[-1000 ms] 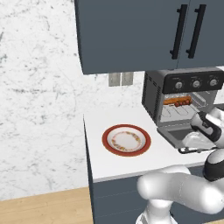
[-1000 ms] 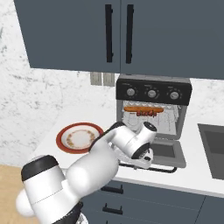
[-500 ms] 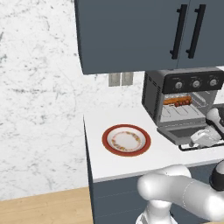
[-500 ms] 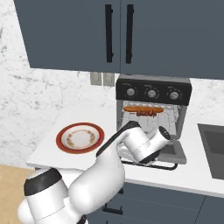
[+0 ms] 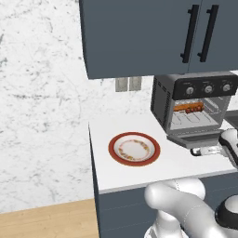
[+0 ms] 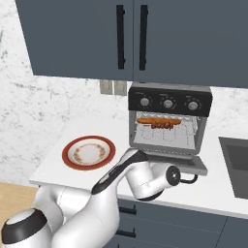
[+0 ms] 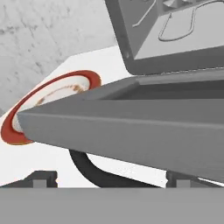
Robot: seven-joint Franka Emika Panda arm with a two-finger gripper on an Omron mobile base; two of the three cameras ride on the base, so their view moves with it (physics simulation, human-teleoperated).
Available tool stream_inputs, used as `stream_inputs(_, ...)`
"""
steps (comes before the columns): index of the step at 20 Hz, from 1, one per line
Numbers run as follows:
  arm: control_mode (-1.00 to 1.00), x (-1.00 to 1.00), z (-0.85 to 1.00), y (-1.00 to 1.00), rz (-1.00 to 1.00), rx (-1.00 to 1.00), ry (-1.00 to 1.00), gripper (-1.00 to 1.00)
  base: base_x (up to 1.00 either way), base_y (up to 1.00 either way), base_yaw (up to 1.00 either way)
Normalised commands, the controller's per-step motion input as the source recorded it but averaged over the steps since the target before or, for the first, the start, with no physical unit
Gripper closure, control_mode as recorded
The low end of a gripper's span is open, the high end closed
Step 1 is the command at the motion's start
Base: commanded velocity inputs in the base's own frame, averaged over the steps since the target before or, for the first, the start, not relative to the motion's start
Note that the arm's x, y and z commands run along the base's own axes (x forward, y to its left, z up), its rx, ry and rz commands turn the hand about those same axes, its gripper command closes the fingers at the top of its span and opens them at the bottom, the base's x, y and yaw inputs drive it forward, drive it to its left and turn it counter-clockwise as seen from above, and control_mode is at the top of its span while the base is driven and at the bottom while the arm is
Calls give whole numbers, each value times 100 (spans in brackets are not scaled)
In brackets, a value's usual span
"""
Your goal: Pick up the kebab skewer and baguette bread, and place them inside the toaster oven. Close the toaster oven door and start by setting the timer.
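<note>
With the toaster oven door (image 6: 180,162) dropped open at centre frame, I note baguette bread (image 6: 152,120) and kebab skewer (image 6: 162,125) racked inside; gripper (image 7: 111,180) jaws wide, empty, beneath the door's edge.

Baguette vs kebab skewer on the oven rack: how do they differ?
The slim orange-brown baguette bread is longer and smooth; the dark red-brown kebab skewer is shorter and chunky. The baguette lies farther back, the skewer nearer the open door. Both lie crosswise on the rack inside the dark grey toaster oven.
</note>
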Motion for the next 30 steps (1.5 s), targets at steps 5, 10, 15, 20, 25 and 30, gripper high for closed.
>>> stream_inputs(5, -100, 49, 24, 32, -4, 0, -31, -100, 0, 0, 0)
stream_inputs(10, -100, 47, 38, 11, -2, 0, -18, -100, 0, 0, 0)
stream_inputs(15, -100, 41, 42, 0, -1, 0, -9, -100, 0, 0, 0)
stream_inputs(20, -100, 44, 24, 0, 0, 0, -4, -100, 0, 0, 0)
stream_inputs(25, -100, 44, 3, 0, 0, 0, -3, -100, 0, 0, 0)
stream_inputs(30, -100, 55, 15, 8, 0, 0, -10, -100, 0, 0, 0)
